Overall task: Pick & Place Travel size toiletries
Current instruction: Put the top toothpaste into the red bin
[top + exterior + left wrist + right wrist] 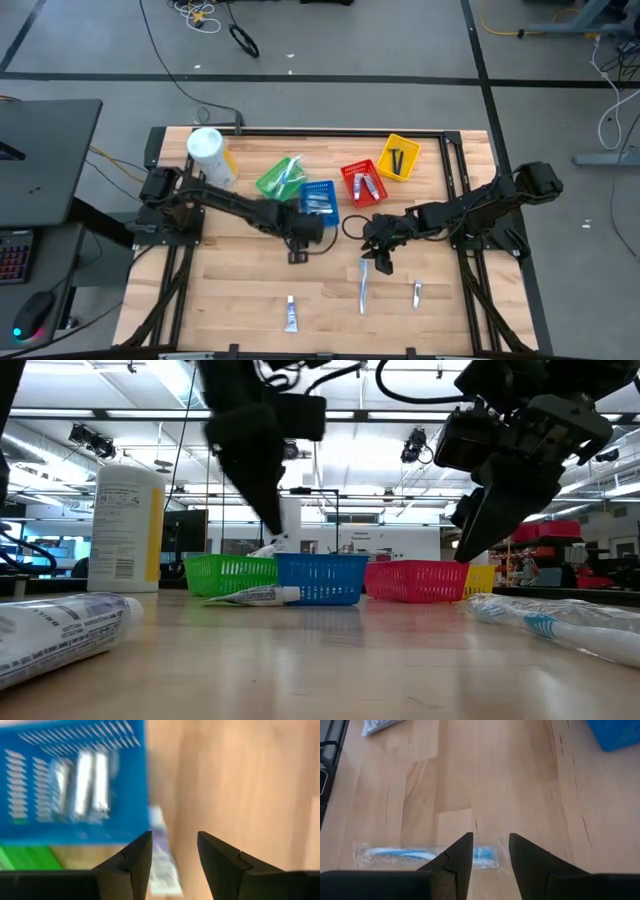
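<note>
Tabletop (230, 290) half sorted: baskets (318, 197) filled at 12 o'clock; my right gripper (490, 851), spread, hovers over a toothbrush (420, 855); left gripper (174, 851) spread too.

One camera hangs overhead, looking straight down on the whole table (250, 290). Another sits at tabletop level, facing across it into the room. Each wrist camera looks close down past its own fingers at the wood. The blue basket (319, 197) appears in the overhead, low and left wrist views.
</note>
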`<action>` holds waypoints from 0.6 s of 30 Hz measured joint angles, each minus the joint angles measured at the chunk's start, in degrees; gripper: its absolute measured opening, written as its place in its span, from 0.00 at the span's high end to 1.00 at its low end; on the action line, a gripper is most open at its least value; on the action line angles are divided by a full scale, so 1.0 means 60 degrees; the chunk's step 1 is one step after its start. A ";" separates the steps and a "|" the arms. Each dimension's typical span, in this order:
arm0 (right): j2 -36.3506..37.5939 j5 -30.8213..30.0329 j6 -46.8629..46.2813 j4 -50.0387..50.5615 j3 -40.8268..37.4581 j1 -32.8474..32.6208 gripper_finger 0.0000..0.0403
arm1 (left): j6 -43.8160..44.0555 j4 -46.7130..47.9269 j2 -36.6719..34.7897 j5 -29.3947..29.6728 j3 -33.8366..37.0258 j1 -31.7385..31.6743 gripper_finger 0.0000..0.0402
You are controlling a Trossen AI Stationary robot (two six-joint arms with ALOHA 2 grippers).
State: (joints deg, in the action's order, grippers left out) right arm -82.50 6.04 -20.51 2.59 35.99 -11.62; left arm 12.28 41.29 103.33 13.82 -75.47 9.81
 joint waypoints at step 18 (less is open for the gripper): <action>0.0000 0.0004 -0.0029 -0.0561 0.0001 0.0000 0.66 | 0.0387 -0.1355 0.0011 -0.0304 0.1833 0.0267 0.58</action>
State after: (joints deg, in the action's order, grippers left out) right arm -82.50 6.07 -20.69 -0.78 36.00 -11.62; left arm 14.60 33.16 103.39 12.00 -64.47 11.41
